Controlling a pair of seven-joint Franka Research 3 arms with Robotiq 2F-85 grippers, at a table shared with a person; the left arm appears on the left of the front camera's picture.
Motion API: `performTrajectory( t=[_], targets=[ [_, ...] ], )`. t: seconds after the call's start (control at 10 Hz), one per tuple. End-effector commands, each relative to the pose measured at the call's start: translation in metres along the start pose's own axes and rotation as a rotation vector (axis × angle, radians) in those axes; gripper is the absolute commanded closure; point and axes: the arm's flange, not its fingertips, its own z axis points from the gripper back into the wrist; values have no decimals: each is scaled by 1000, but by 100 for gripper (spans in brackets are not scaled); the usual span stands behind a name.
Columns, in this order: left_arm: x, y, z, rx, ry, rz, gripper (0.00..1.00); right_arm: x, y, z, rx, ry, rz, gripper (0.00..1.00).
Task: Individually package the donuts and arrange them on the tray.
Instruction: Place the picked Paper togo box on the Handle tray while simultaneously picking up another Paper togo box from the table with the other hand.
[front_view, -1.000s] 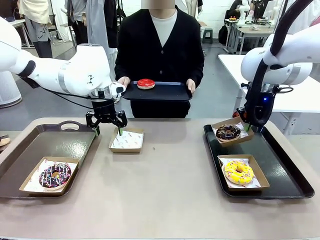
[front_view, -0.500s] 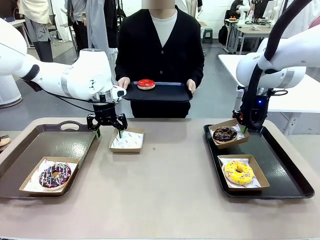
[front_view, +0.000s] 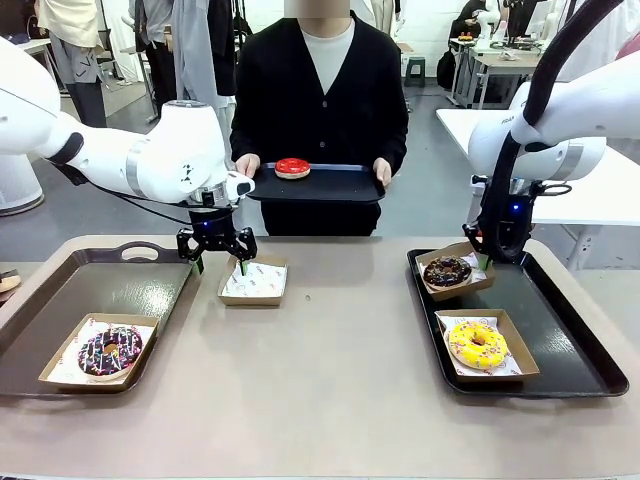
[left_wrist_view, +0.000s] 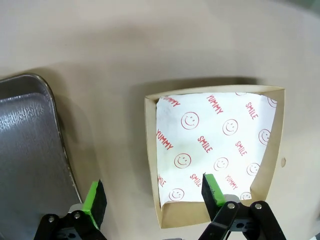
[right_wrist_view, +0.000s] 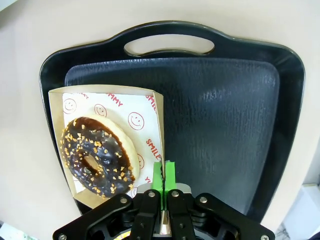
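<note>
Green-padded, the right gripper (right_wrist_view: 163, 176) is clenched on the wall of the paper box (front_view: 452, 271) holding the chocolate donut (front_view: 447, 270); box and donut have been lowered toward the black tray (front_view: 560, 330) since the earlier frame. The left gripper (front_view: 219, 267), released, has come down slightly above the empty box (front_view: 254, 281). Four donuts are counted: yellow donut (front_view: 477, 344) near the chocolate one, purple donut (front_view: 110, 350) on the grey tray (front_view: 100, 285), red donut (front_view: 292, 167) with the person (front_view: 320, 90).
</note>
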Motion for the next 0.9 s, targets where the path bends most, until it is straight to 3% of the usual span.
performTrajectory(
  t=[0.0, 0.6, 0.7, 0.8],
  targets=[
    [10, -4, -7, 39, -24, 40, 0, 3, 2, 1, -35, -3, -17, 98],
    [16, -1, -13, 36, -14, 44, 0, 3, -2, -1, -30, 4, -25, 98],
    [17, -1, -14, 24, -14, 33, 40, 4, -2, -1, -26, 8, -21, 98],
    [18, -1, -15, 14, -4, 30, 59, 3, -2, -1, -19, 12, -14, 41]
  ],
)
